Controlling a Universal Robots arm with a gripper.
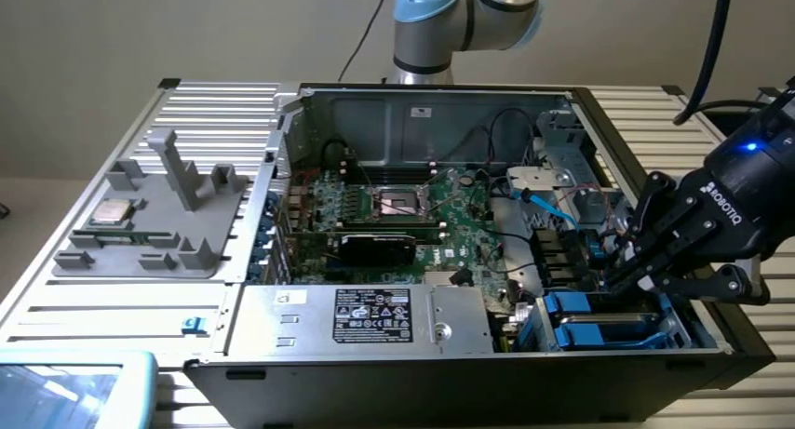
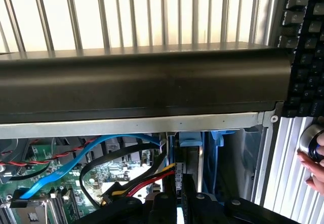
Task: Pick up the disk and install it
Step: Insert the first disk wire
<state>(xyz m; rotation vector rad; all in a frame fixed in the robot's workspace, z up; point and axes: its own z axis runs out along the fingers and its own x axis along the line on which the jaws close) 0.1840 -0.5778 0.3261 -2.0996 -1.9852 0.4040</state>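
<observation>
Closed claw (image 1: 634, 282) at two blue rails (image 1: 584, 303) in one case (image 1: 372, 392).

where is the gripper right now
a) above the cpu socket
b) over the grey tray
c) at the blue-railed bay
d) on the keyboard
c: the gripper hangs low inside the case at the exterior view's right, just above the blue rails of the bay.
</observation>
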